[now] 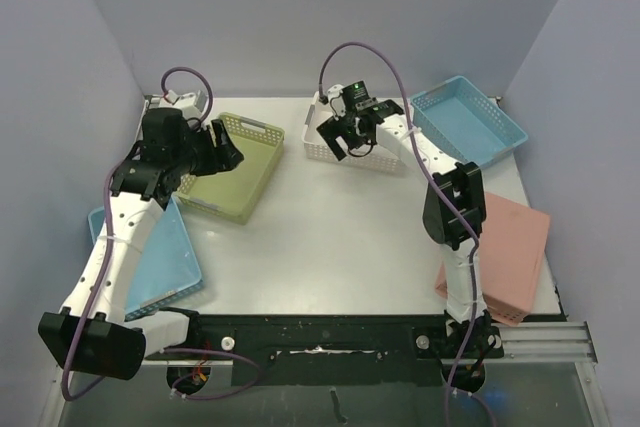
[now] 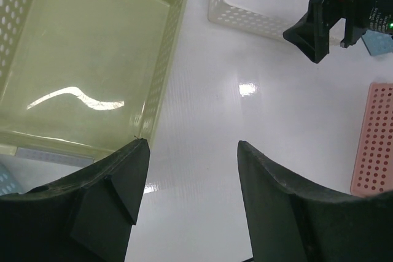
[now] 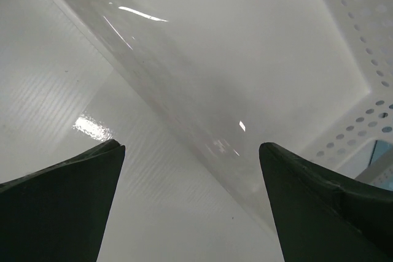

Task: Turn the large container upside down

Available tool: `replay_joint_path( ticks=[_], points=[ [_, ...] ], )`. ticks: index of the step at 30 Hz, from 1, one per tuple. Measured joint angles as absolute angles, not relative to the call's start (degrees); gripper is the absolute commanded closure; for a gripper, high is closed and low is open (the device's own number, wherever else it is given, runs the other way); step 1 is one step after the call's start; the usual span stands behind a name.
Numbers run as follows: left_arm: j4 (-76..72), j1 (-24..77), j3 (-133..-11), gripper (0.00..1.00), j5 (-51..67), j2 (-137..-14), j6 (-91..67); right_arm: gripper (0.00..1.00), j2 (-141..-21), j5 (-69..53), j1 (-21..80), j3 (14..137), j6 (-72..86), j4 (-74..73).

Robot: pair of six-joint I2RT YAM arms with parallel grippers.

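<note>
Right fingers [image 3: 58,210] gape wide over the white basket's [image 3: 264,41] wall.

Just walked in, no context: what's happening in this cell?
Both arms are reaching out over baskets, and neither is gripping anything. The left gripper is open by the green basket's rim. The right gripper is open over the white basket's edge. Both baskets sit open side up, so nothing has been flipped yet.

Upright perforated yellow-green basket [image 1: 236,173]
</note>
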State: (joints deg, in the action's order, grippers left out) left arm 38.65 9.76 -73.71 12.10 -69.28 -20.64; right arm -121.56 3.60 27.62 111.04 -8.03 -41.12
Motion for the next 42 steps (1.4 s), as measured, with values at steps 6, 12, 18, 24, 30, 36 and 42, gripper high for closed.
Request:
replay_joint_path(
  ticks=[6,12,18,24,30,36,42],
  points=[
    [37.60,9.91,-70.59,0.42,10.22,-68.86,-20.45,0.01,-128.31,-1.72,24.51,117.91,-11.53,-45.52],
    [37.32,10.09,-70.24,0.41,10.28,-69.47,-20.47,0.09,-128.88,-6.24,20.91,118.10,-11.64,-47.48],
    [37.17,10.11,-70.24,0.34,10.68,-70.85,-20.60,0.40,-129.03,-9.87,21.17,117.84,-11.40,-50.57],
    [37.06,10.20,-70.24,0.34,10.63,-70.87,-20.75,0.74,-129.10,-12.78,21.76,116.71,-10.52,-51.55],
    [37.01,10.22,-70.24,0.34,10.66,-70.57,-20.91,1.00,-129.10,-13.26,22.48,116.46,-9.65,-51.70],
    [37.06,10.41,-70.24,0.32,10.81,-70.57,-21.30,1.00,-129.10,-9.63,26.17,120.49,-6.72,-55.11],
    [40.62,9.65,-75.18,0.32,10.79,-72.55,-20.62,1.00,-124.18,-11.18,30.22,122.23,3.20,-53.56]
  ],
)
